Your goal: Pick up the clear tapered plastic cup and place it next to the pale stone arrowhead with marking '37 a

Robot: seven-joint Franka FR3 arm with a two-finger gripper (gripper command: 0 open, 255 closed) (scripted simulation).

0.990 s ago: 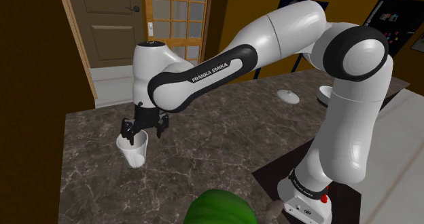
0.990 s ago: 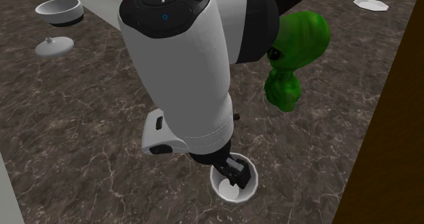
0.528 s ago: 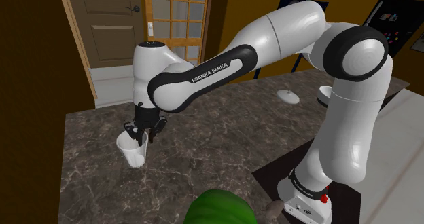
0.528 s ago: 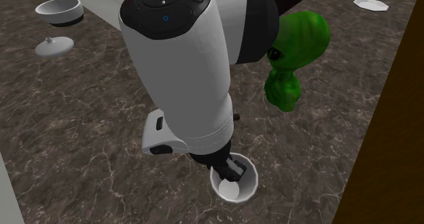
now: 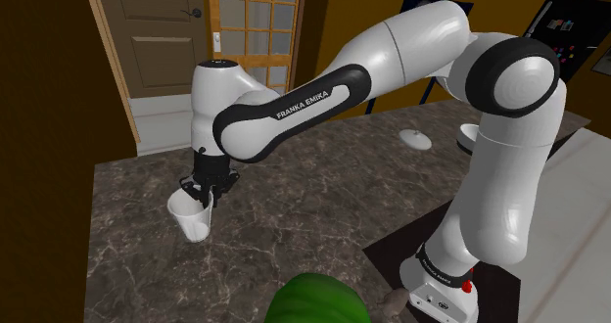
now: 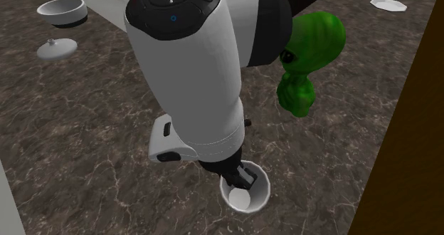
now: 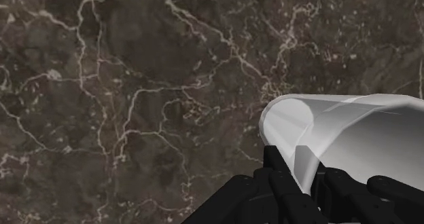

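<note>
Green alien figure (image 6: 307,59), white bowl (image 6: 62,11), lid (image 6: 57,49)

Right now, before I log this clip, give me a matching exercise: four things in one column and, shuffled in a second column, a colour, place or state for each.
Column one:
1. cup
2. alien figure
3. bowl
4. door

Column two:
a. brown, behind the counter
b. wall clasped by the jaws
c. green, standing upright
d. white, in the second exterior view's upper left

Pairs: 1-b, 2-c, 3-d, 4-a.
</note>
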